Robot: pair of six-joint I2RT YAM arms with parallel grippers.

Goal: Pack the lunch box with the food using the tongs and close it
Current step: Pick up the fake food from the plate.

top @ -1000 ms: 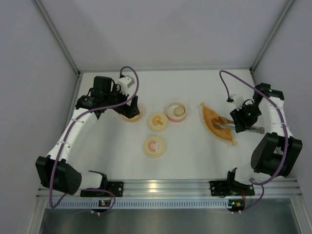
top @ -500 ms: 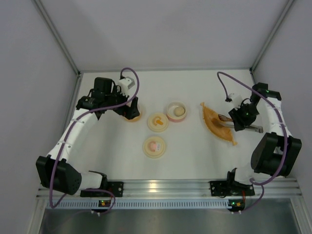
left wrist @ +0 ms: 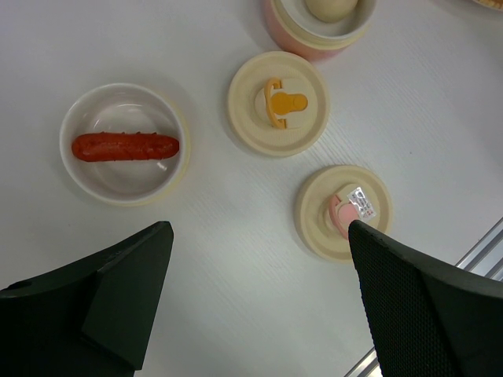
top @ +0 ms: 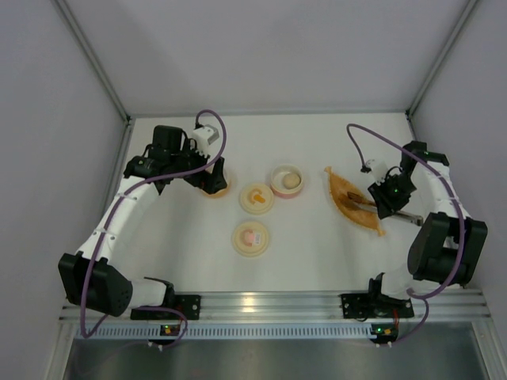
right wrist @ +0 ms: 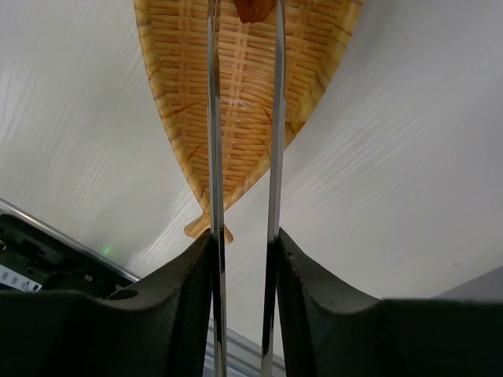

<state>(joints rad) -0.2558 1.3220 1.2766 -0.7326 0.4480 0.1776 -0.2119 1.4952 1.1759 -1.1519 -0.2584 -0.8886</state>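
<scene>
My right gripper (right wrist: pixel 244 239) (top: pixel 386 198) is shut on the slim metal tongs (right wrist: pixel 214 141), one finger pressing each arm. The tongs reach out over the orange woven boat tray (right wrist: pixel 244 86) (top: pixel 348 207). A red-orange food piece (right wrist: pixel 253 8) shows between their tips at the frame's top edge. The pink round lunch box (top: pixel 287 181) (left wrist: pixel 314 31) stands open with a cream-white ball (left wrist: pixel 330 6) inside. My left gripper (left wrist: pixel 258 236) (top: pixel 212 176) hangs open above the table near a white bowl (left wrist: pixel 86 169) that holds a red sausage (left wrist: pixel 126 146).
Two cream lids lie near the lunch box, one with an orange handle (left wrist: pixel 277 103) (top: pixel 257 198) and one with a pink handle (left wrist: pixel 343 212) (top: pixel 251 237). The enclosure's walls stand at left, right and back. A metal rail (top: pixel 269 305) runs along the near edge.
My right gripper has squeezed the tongs' arms closer together and shifted a little to the left over the boat tray. The left arm has not moved.
</scene>
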